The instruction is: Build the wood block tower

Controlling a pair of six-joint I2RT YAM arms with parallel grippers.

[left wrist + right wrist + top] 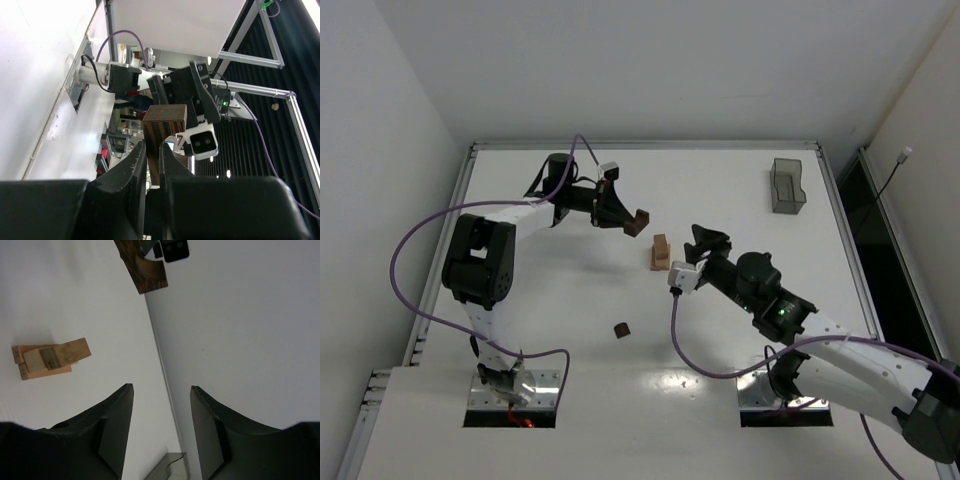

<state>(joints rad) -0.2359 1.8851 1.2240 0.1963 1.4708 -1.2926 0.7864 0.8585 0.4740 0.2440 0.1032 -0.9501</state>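
White walls close in a white table [740,330], with a translucent grey bin [787,185] standing near its far right corner. Close to the middle stands the tower [661,252], a short stack of light tan wood blocks, and a lone dark brown cube [621,329] lies nearer the arm bases, well apart from it.

Up off the table, the left gripper [636,222] has its jaws clamped on a dark brown block [638,223]; the left wrist view shows the striped end grain of that block [165,121] sticking out past the closed fingertips [137,155]. This held piece lies just to the far left of the tower, near it but not over it. From the overhead view, the tower runs longer toward the far edge than across, so I judge the dark block needs to travel a short way right and toward the bases before it can come down on top (how its own long axis sits against the tower's I cannot tell).

On the tower's other side, the right gripper [703,243] hovers just beside it, jaws partly open and holding nothing, as its wrist view confirms with bare fingers [114,415] and the tan blocks [47,360] off to one side. Both arms are near; only the left carries a piece.
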